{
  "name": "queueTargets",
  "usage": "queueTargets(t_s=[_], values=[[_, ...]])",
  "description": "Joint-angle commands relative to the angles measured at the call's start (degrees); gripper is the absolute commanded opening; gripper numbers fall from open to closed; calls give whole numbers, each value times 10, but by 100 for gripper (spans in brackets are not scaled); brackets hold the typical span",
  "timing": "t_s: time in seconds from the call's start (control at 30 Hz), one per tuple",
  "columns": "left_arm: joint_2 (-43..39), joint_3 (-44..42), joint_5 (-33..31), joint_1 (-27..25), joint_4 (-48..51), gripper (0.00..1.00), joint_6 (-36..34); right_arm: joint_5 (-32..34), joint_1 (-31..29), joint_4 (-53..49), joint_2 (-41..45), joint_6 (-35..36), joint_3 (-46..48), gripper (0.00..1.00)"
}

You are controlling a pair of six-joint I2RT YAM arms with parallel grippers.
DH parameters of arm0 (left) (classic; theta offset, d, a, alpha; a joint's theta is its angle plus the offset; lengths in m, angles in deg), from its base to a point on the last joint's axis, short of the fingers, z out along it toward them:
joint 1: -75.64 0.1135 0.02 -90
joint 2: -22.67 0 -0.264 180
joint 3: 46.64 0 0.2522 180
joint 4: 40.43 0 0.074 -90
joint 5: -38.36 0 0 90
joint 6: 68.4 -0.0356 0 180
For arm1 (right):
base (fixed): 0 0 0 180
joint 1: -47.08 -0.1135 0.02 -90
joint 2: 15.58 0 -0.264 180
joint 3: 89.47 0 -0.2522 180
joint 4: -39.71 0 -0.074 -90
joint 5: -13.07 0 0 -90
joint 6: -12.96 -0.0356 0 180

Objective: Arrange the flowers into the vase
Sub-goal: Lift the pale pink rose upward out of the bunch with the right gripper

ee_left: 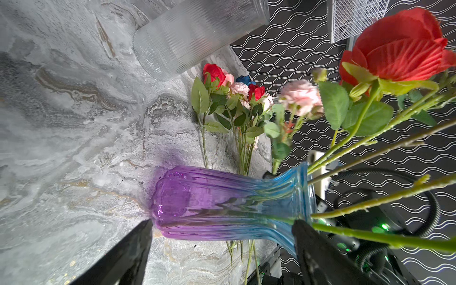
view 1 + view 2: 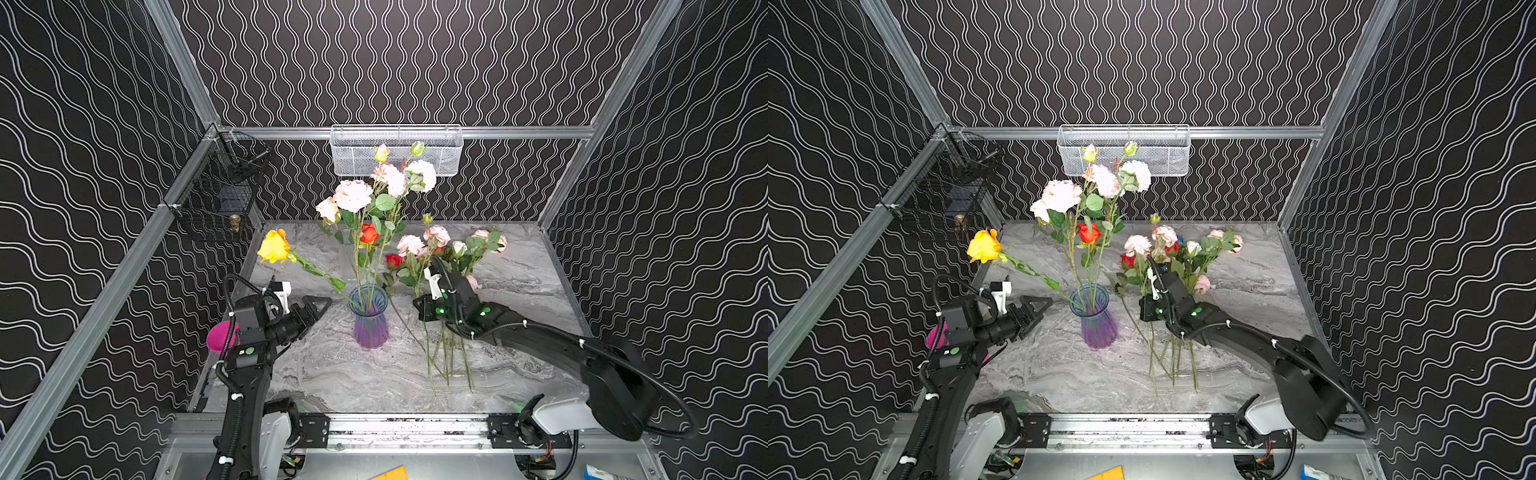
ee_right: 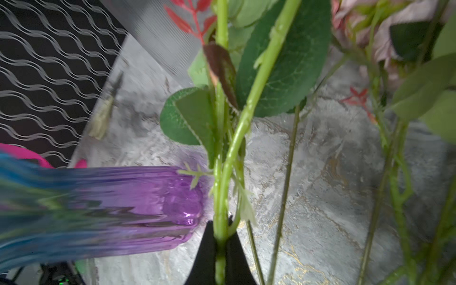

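In both top views, vase (image 2: 369,320): purple-blue glass, upright at mid-table, holding several flowers (image 2: 365,199); a yellow rose (image 2: 274,246) leans left over its rim.
Loose flowers (image 2: 440,257): lying right of the vase, partly under the right arm (image 2: 540,336).
Left gripper (image 2: 318,307): jaws spread wide, empty, just left of the vase.
Left wrist view, clear ribbed vase (image 1: 197,37): beyond the purple one, partly cut off.
Right wrist view, right gripper (image 3: 222,237): clamped on a green stem (image 3: 219,148); vase blurred.

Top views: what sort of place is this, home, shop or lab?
Probably a robot test cell, not a home: patterned panels on an aluminium frame box in a marble-look tabletop, and the left arm and right arm are mounted on a rail at its front.
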Motion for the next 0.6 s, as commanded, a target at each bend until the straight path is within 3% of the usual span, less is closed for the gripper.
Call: queueTargets(t_s=[0.0,0.07,0.23,0.47,0.57], values=[[-1,-3,3,1,-16,92,5,29,1,65,60,-19,25,0],[7,-2,11,1,-19,92,5,37,1,106,108,-11,52,0],[6,-4,10,1,-21,92,8,60,0,336,226,17,167,0],[-12,-8,-1,1,-24,93,11,40,-10,396,254,75,92,0],[8,-3,15,1,-22,92,7,35,-41,439,234,125,37,0]])
